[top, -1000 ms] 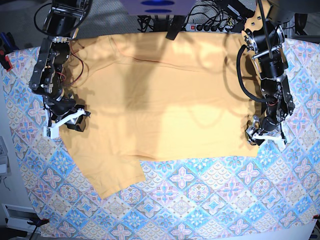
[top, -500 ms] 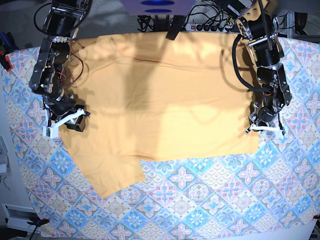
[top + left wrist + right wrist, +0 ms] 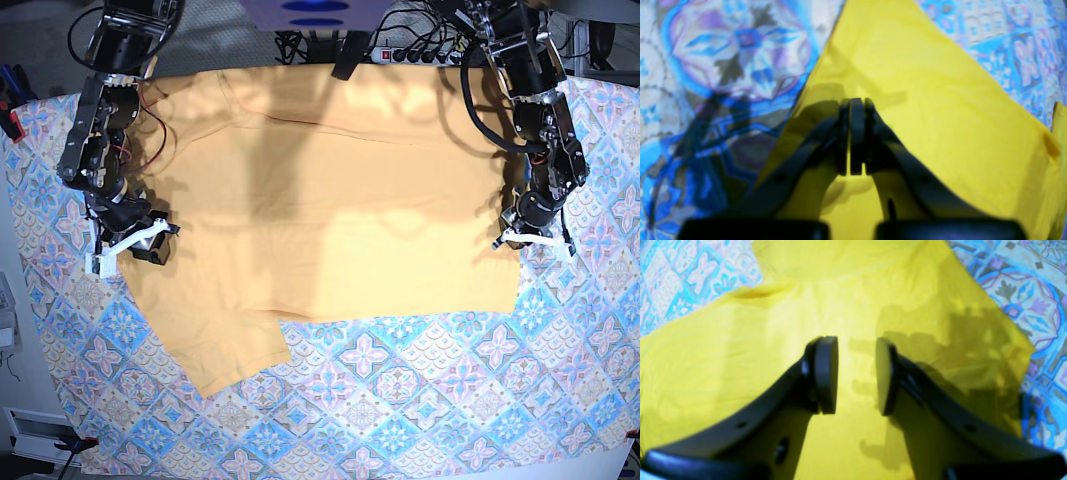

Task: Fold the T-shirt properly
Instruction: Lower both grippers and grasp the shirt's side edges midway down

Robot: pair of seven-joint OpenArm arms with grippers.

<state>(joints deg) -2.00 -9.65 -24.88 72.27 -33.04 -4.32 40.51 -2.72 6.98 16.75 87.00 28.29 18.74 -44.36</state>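
Note:
The pale yellow-orange T-shirt (image 3: 330, 200) lies spread flat on the table, plain side up, with no lettering showing. One sleeve (image 3: 225, 345) points toward the front left. My left gripper (image 3: 532, 240) is at the shirt's right edge. In the left wrist view the left gripper (image 3: 853, 133) is shut above a corner of the cloth (image 3: 940, 100), with no cloth visibly pinched. My right gripper (image 3: 130, 248) is at the shirt's left edge. In the right wrist view the right gripper (image 3: 855, 376) is open, with its pads just over the fabric (image 3: 740, 340).
The blue-and-pink patterned tablecloth (image 3: 400, 400) covers the table and shows bare along the front and both sides. A cable and a power strip (image 3: 420, 52) lie beyond the table's left edge. Both arms reach down from the back corners.
My left arm has moved away from the front, up along the shirt's right edge. The right arm and the shirt have not moved.

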